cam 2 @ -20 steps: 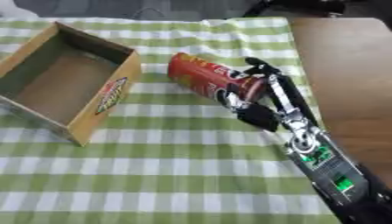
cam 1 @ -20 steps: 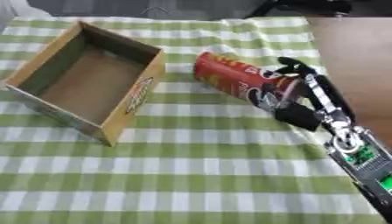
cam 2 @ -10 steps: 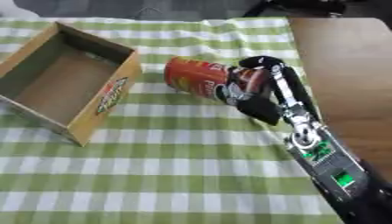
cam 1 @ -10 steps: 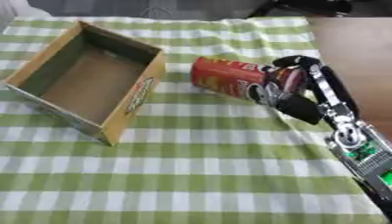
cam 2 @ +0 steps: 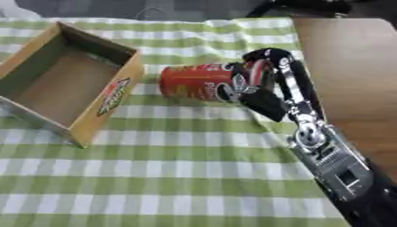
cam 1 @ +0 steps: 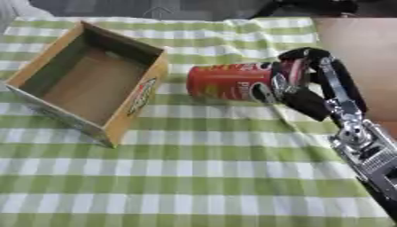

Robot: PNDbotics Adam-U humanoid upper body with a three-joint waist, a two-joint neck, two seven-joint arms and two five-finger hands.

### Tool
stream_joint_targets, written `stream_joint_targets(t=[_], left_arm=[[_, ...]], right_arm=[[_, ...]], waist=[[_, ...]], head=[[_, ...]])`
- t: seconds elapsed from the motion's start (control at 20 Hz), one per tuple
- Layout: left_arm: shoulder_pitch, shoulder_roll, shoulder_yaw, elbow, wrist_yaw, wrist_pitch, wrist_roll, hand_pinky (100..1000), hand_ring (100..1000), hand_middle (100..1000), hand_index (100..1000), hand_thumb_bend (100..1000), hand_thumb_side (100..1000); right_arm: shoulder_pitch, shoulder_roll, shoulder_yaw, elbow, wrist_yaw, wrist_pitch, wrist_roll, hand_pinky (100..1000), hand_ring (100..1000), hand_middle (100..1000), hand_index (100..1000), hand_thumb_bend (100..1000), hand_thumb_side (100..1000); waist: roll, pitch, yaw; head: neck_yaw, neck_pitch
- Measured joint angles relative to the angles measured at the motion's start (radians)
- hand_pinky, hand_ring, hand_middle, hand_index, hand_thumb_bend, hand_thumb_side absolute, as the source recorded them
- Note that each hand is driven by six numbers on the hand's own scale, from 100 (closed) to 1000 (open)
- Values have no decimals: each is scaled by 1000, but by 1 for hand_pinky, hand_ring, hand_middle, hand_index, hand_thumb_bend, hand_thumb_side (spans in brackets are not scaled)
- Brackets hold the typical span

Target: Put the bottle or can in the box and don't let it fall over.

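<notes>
Red can (cam 1: 229,82) on its side, right hand (cam 1: 298,84) curled round its right end

box (cam 1: 93,84) left | can (cam 1: 229,82) on its side, right | box on tablecloth (cam 1: 201,177)
</notes>
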Motion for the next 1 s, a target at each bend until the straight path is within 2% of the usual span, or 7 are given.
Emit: stream_joint_targets(t=[0.35, 0.75, 1.0], left_arm=[[0, 0, 0, 0, 0, 0, 0, 518, 499, 593, 693, 157, 665], [0, 0, 0, 0, 0, 0, -2, 519, 499, 593, 693, 158, 661], [0, 0, 0, 0, 0, -1, -4, 519, 499, 593, 693, 160, 657]], right_arm=[[-10, 2, 0, 0, -28, -40, -90, 100, 381, 158, 387, 100, 100], [-48, 19, 1, -10, -71, -92, -204, 100, 370, 149, 380, 100, 100], [-88, 29, 8, -22, -96, -103, -240, 100, 366, 147, 375, 100, 100]], waist=[[0, 0, 0], [0, 0, 0], [0, 0, 1]], head=[[0, 0], [0, -1], [0, -1]])
